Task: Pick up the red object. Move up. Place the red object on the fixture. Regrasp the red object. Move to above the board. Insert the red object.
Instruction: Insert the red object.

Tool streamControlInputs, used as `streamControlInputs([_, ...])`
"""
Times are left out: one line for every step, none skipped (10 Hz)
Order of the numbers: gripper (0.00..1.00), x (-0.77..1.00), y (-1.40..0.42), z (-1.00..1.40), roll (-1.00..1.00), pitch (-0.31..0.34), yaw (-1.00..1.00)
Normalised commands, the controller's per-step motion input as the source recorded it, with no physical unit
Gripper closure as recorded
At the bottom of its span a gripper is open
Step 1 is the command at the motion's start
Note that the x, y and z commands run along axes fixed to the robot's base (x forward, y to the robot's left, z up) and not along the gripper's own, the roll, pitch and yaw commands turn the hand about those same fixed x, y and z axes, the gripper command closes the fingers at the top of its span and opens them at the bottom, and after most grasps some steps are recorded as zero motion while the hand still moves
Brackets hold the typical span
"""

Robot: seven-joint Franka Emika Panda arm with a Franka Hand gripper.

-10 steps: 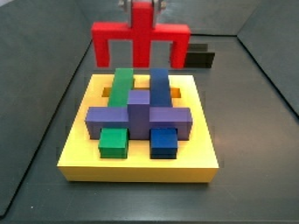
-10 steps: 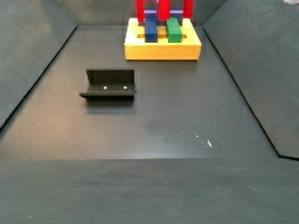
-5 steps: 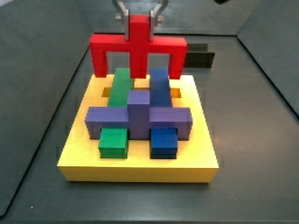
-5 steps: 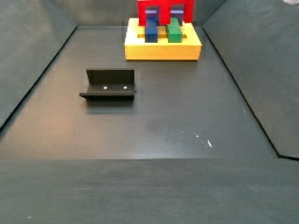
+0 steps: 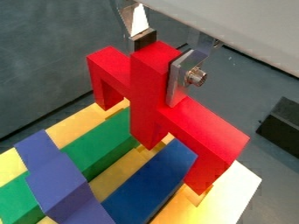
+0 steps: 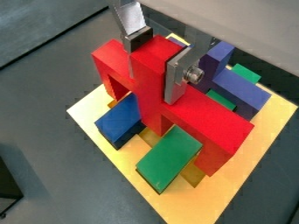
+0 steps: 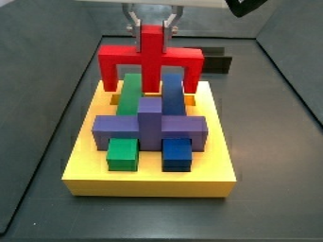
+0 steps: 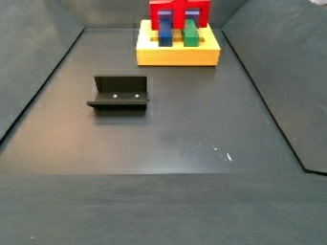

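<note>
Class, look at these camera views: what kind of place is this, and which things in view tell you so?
Probably a robot test cell or lab bench. A dark walled enclosure floor holds only a yellow board of coloured blocks and a black fixture. The gripper, above the board, is shut on the red object.

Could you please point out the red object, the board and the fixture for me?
red object (image 7: 151, 59): side view, centre stub held by the hand.
board (image 7: 151, 181): side view, yellow front wall.
fixture (image 8: 120, 92): side view, upright back plate.
</note>
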Motion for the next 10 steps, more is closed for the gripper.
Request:
streamControlInputs([1.0, 0.19, 0.08, -0.15, 0.12, 0.0, 0.0])
streamControlInputs([1.0, 0.11, 0.06, -0.18, 0.08, 0.0, 0.0])
streamControlInputs([1.0, 0.0, 0.0, -0.15, 0.02, 0.0, 0.0])
streamControlInputs([1.0, 0.11, 0.0, -0.18, 0.01, 0.0, 0.0])
streamControlInputs([1.0, 0.05, 0.01, -0.31, 0.0, -0.043, 0.0])
streamControlInputs([1.0, 0.02, 0.02, -0.32, -0.02, -0.069, 0.0])
streamControlInputs([1.0, 0.18, 0.0, -0.38, -0.03, -0.059, 0.0])
streamControlInputs([1.0, 0.19, 0.01, -0.28, -0.05, -0.03, 0.0])
streamControlInputs([1.0, 0.17, 0.06, -0.12, -0.05, 0.0, -0.01])
streamControlInputs([1.0, 0.06, 0.01, -0.11, 0.0, -0.007, 0.0])
